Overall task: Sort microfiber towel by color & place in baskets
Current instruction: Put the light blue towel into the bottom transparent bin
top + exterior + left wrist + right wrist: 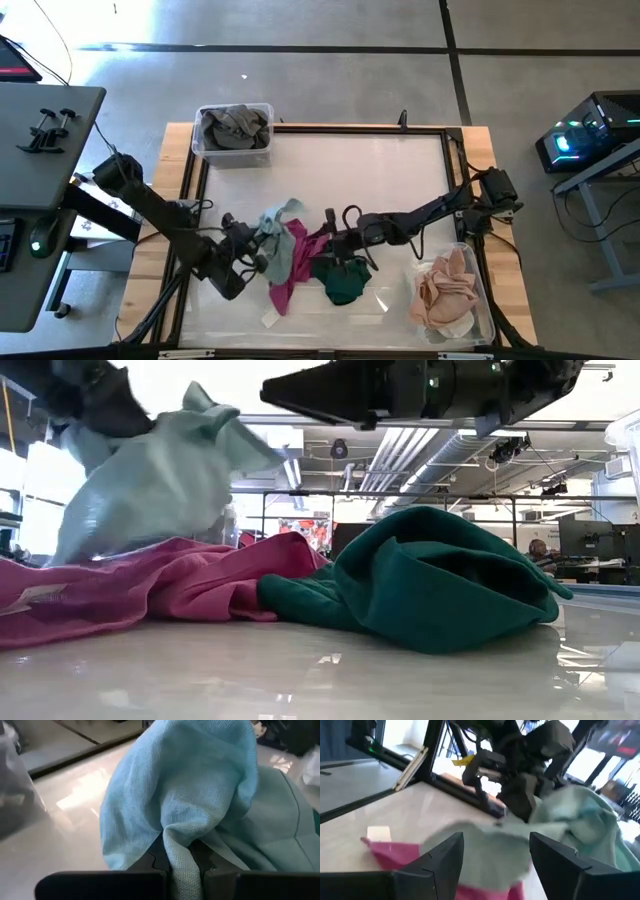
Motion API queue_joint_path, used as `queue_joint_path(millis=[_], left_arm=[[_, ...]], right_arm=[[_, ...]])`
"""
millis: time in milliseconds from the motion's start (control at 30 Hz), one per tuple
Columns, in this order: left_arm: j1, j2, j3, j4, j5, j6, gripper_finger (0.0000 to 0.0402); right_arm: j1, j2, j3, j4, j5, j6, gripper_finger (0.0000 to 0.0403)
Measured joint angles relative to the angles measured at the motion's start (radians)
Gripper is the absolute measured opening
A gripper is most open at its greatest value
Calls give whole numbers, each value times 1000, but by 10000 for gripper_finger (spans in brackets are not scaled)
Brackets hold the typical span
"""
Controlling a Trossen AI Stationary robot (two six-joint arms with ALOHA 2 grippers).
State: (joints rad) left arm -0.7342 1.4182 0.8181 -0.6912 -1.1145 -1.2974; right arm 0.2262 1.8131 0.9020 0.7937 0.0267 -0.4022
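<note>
A: Where is the left gripper (pixel 262 248) seen?

B: It is seen over the middle of the table, left of the towel pile. Its fingers (pixel 159 861) are pressed together on a fold of the light blue towel (pixel 277 240), which is raised off the white table (pixel 330 165). From table height, that towel (pixel 165 475) is seen lifted above the pink one.

A: And the right gripper (pixel 332 238)?

B: It is held over the middle of the pile, close to the left one. Its 2 fingers (pixel 442 857) are spread apart, and nothing is seen between them; the pink towel (pixel 390 852) and the pale blue cloth are viewed past them.

A: How are the other towels laid out?

B: The pink towel (pixel 290 265) is crumpled, partly under the light blue one. The dark green towel (pixel 342 280) is bunched just to its right (touching it, as the low view shows) (pixel 440 580).

A: Where are the baskets found?

B: 2 clear tubs are seen. The small square basket (pixel 200 150) is set at the table's far left corner, and gray towels (pixel 235 125) are piled in it. The longer basket (pixel 484 305) is placed at the near right corner, and peach towels (pixel 448 290) are heaped inside. Both are well apart from the pile.
</note>
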Motion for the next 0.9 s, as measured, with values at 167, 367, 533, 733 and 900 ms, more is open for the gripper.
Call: queue_joint_path(millis=[167,367,533,733,900], left_arm=[[73,-12,8,137,28,189,11],[158,-4,8,346,196,402,10],[207,-5,8,529,295,586,10],[242,-5,8,685,421,732,10],[245,-4,7,791,462,852,16]], right_arm=[[-13,0,8,56,1,-58,237],[-11,0,71,-81,-10,-136,276],[-3,0,111,-223,55,-274,288],[13,0,113,-236,168,-303,288],[22,-1,114,-265,155,-279,279]])
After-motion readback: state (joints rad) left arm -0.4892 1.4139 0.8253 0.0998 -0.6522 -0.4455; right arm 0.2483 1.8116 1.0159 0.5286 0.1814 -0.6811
